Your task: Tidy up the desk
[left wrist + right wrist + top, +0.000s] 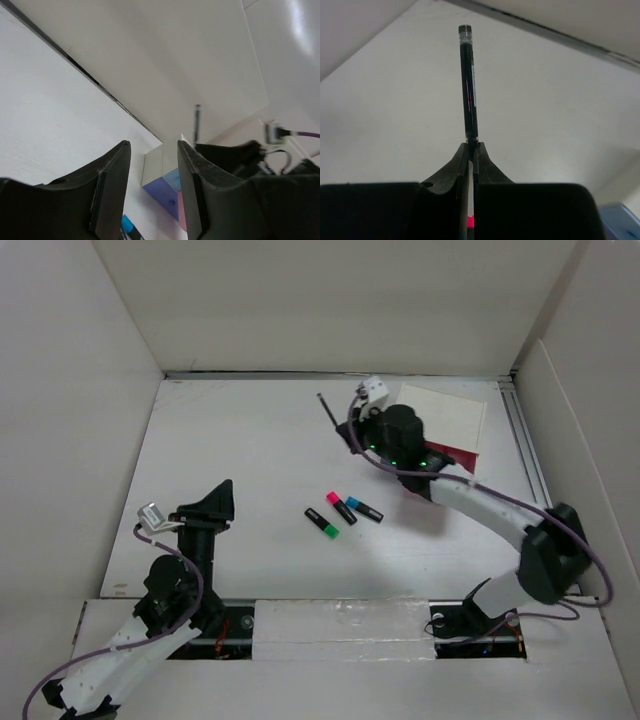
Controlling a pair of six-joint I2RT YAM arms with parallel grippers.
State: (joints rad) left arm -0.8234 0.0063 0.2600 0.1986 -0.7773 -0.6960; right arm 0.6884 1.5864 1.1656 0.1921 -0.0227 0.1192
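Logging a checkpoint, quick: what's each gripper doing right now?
Left gripper: open, holding nothing.
Right gripper: closed on a dark pen.

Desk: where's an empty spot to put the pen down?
The desk is bare at the far left, between the left claw and the back wall. Crowded: the three highlighters in the middle, and the drawer box far right.

light: bright, even | desk [250,460]: soft shadows | wrist views: foreground perhaps blurred
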